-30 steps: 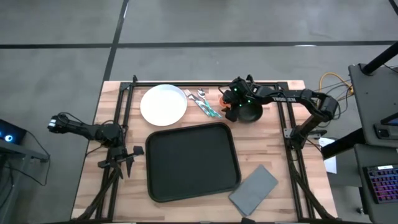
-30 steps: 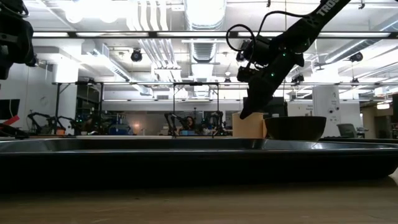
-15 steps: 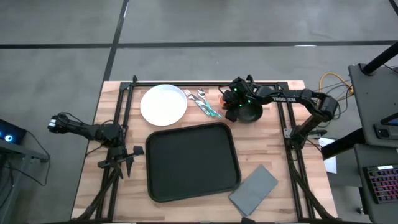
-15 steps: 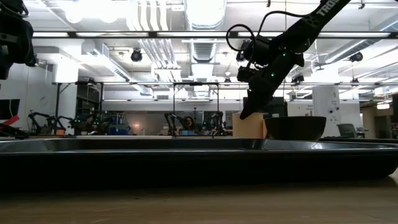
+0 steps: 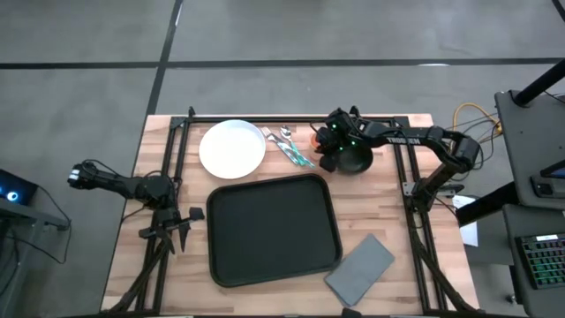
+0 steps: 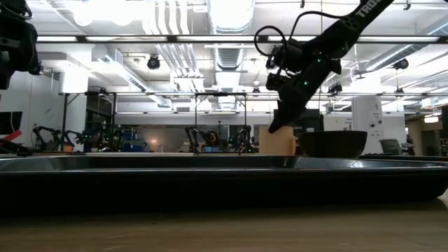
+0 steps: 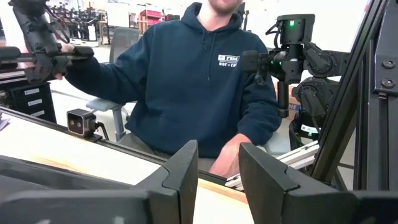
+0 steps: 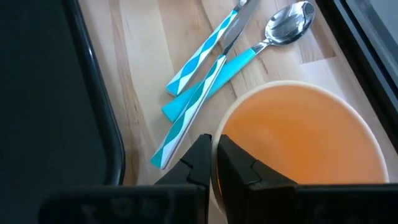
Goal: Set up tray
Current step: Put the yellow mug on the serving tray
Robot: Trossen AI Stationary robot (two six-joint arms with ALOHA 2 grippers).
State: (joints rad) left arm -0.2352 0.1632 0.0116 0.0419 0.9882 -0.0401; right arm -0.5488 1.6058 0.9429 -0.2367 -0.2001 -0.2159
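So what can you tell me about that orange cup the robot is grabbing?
The orange cup is round, pale-rimmed and looks empty. It stands upright on the wooden table, at the far side beside a black bowl and near the blue-handled cutlery. The right gripper is shut on its rim, one finger inside, one outside.

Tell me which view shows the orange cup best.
Right wrist view: the cup is at its lower right, its rim pinched by the shut right pincer, beside the cutlery. The high view shows only an orange sliver beside the arm. The low view shows its side behind the tray. The left wrist view misses it.
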